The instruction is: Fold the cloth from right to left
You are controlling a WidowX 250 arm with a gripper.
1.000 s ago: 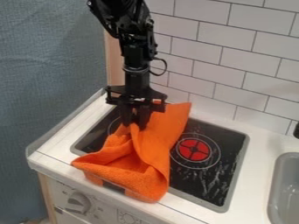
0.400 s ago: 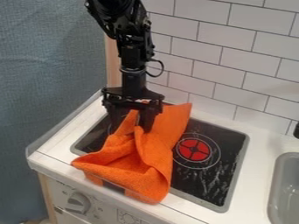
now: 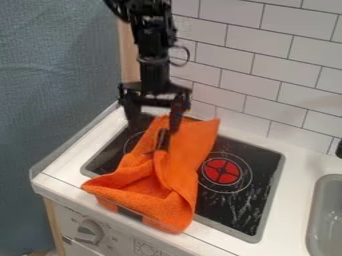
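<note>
Moved up slightly since last frame: my pincer (image 3: 155,124), released, fingers spread above the cloth's far end. Orange cloth (image 3: 180,167) lies rumpled on the stovetop (image 3: 234,212), left of the red burner (image 3: 222,171), near end over the front edge.

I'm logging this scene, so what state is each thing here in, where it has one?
Cloth: rumpled, partly folded, draped over the counter's front edge
Claw: open, fingers spread, by the cloth's far end
Stove knob: attached; setting too unclear to tell
</note>
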